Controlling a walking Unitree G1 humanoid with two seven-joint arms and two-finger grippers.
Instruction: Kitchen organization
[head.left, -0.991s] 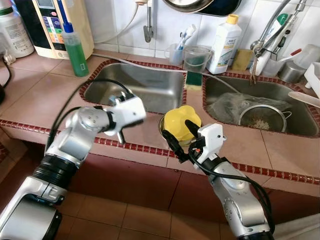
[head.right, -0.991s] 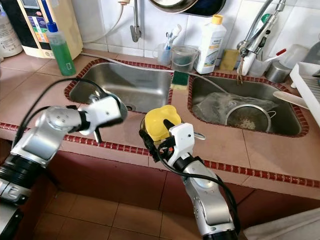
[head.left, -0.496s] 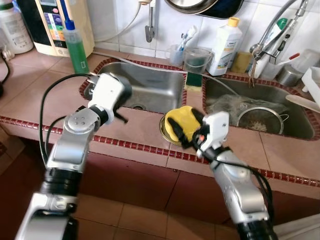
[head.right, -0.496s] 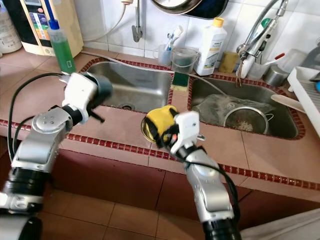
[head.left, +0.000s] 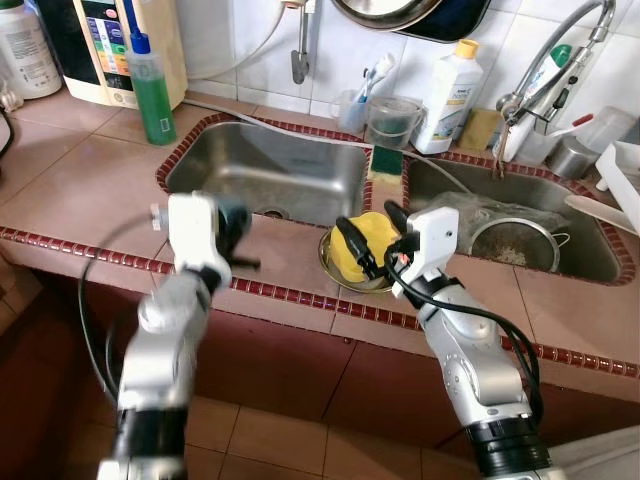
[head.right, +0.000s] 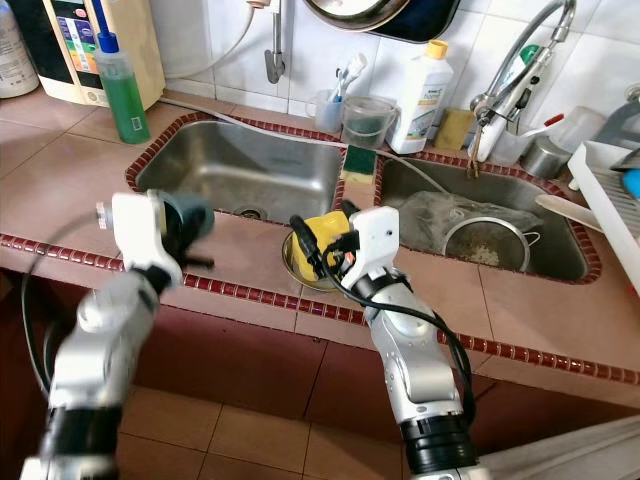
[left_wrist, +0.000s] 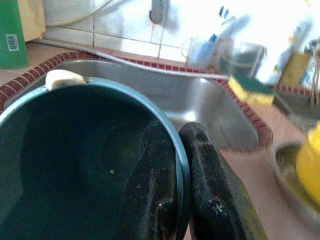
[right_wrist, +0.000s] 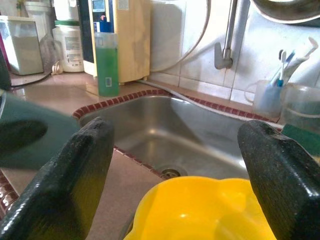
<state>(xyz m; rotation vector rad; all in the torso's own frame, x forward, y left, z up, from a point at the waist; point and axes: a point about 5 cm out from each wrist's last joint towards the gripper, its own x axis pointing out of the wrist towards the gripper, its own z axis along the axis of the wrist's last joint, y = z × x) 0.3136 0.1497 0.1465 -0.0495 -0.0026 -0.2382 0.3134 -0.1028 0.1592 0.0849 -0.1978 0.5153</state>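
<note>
A yellow bowl (head.left: 368, 242) sits in a shallow metal bowl (head.left: 345, 280) on the tiled counter in front of the two sinks. My right gripper (head.left: 371, 228) stands open over it, one black finger on each side; in the right wrist view the yellow bowl (right_wrist: 200, 210) lies low between the spread fingers (right_wrist: 75, 175). My left gripper (left_wrist: 176, 131) is shut on the rim of a dark teal bowl (left_wrist: 75, 150). It holds that teal bowl (head.left: 234, 214) above the counter's front edge, left of the metal bowl.
The left sink (head.left: 270, 170) is bare; the right sink (head.left: 470, 190) holds a strainer (head.left: 520, 240) and a plastic bag. A green soap bottle (head.left: 150, 90), a sponge (head.left: 387, 160), a white bottle (head.left: 447, 95) and a faucet (head.left: 550, 70) line the back. A dish rack (head.left: 625, 165) stands far right.
My right gripper rose a little over the yellow bowl and its fingers have spread. My left arm swung back toward me with the teal bowl. The camera shifted.
</note>
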